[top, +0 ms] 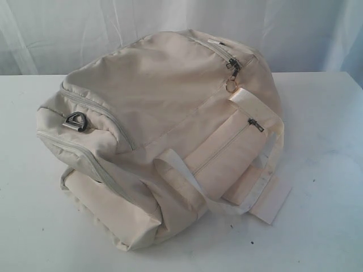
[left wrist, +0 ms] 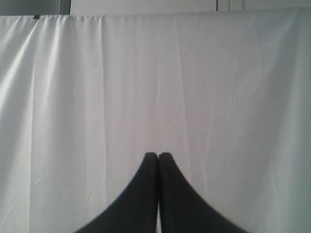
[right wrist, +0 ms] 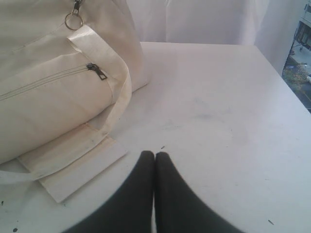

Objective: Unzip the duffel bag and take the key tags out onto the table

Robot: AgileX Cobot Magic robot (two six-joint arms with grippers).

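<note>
The cream duffel bag (top: 159,130) lies zipped on the white table (top: 323,170), its dark main zipper pulls with a bare metal ring (top: 232,85) near the far right end. A side-pocket zipper pull (top: 256,124) sits lower down, and a strap handle (top: 181,175) loops over the front. The key tags are hidden. Neither gripper appears in the exterior view. My right gripper (right wrist: 155,154) is shut and empty above the table beside the bag (right wrist: 48,87). Facing only a white curtain (left wrist: 155,87), my left gripper (left wrist: 158,155) is shut and empty.
A metal D-ring (top: 76,122) sits on the bag's left end. A loose strap end (top: 272,201) lies flat on the table at the bag's front right. A white curtain (top: 68,34) hangs behind the table. Bare tabletop (right wrist: 218,111) stretches to the bag's right.
</note>
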